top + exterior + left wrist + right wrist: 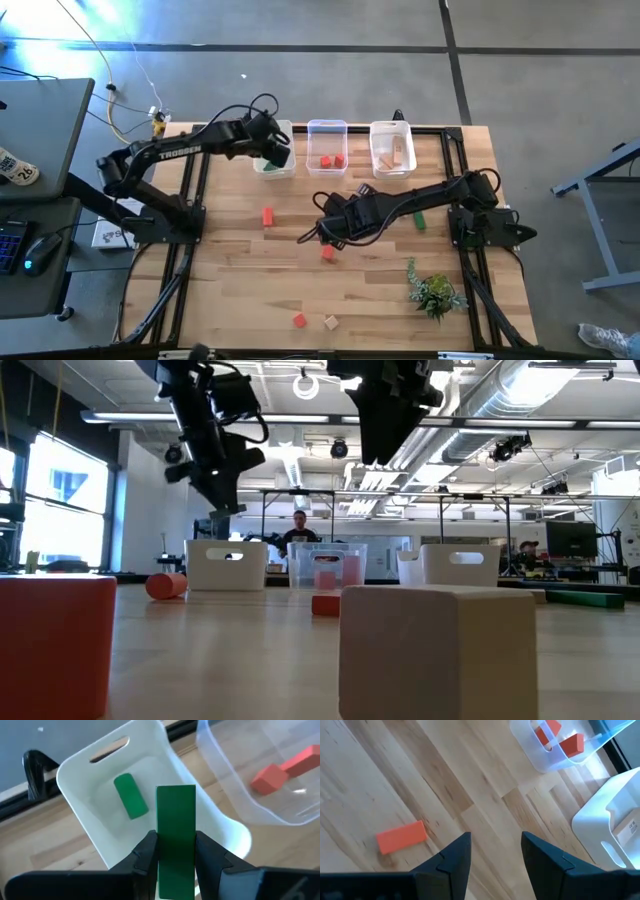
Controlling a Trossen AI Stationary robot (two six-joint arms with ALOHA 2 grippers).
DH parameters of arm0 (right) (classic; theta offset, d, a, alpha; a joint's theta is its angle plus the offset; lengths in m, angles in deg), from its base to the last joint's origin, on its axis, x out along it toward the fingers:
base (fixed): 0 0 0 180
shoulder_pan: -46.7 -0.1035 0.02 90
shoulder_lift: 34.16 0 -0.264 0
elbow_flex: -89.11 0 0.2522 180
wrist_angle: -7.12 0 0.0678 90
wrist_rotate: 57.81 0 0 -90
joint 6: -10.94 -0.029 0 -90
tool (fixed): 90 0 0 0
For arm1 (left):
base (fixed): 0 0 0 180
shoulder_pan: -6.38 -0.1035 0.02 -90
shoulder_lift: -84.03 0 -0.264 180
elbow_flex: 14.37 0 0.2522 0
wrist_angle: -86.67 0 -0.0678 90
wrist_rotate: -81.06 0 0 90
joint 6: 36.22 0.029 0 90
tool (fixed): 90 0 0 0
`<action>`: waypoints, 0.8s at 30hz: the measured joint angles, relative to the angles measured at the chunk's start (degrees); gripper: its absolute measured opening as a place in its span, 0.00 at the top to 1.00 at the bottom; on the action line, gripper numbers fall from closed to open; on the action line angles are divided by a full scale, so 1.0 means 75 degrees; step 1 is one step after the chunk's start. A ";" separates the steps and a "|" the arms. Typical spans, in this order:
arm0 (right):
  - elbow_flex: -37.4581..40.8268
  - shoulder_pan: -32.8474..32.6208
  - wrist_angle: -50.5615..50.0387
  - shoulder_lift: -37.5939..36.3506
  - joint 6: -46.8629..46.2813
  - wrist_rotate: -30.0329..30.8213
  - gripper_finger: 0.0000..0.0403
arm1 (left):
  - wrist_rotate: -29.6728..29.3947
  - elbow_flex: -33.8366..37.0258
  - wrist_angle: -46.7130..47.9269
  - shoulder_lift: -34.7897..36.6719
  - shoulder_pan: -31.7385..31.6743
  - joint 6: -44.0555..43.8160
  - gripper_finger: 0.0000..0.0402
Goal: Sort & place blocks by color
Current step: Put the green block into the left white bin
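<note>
Blocks lie scattered over the wooden table point(240, 290) and in three bins at its far edge. Nearest the front edge sit a red cube point(299, 320) and a tan cube point(330, 322); in the low view these two fill the foreground, both cut off by the frame, and hide much of the table behind them. Farther in, a small red block point(327, 254) lies just beside the right gripper point(318, 232), whose fingers stand apart with nothing between them; its wrist view shows only bare boards between the fingers and a red bar point(401, 837) off to one side. A red bar point(268, 216) lies in open table left of centre, and a green bar point(420, 220) is partly hidden by the right arm. The leafy plant point(436, 292) stands near the right front, well apart from the blocks.

At the far edge, the left gripper point(176, 851) is clenched on an upright green bar point(175, 832) above the white bin point(90, 820), which already holds a green cylinder point(131, 795). From above, the arm covers most of that bin. The clear middle bin point(327, 147) holds two red pieces, and the right white bin point(391, 147) holds tan pieces whose count is hard to make out. Room between the bins is narrow.
</note>
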 joint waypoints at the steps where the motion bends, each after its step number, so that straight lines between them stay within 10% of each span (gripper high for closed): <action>1: 0.0000 -0.0002 0.0000 0.0000 0.0000 0.0047 0.60 | 0.0007 0.0000 0.0009 -0.0030 -0.0082 0.0001 0.82; 24: 0.0000 -0.0008 0.0000 0.0000 0.0862 -0.0063 0.60 | 0.0507 0.0000 -0.0130 -0.1027 -0.0477 0.0233 0.76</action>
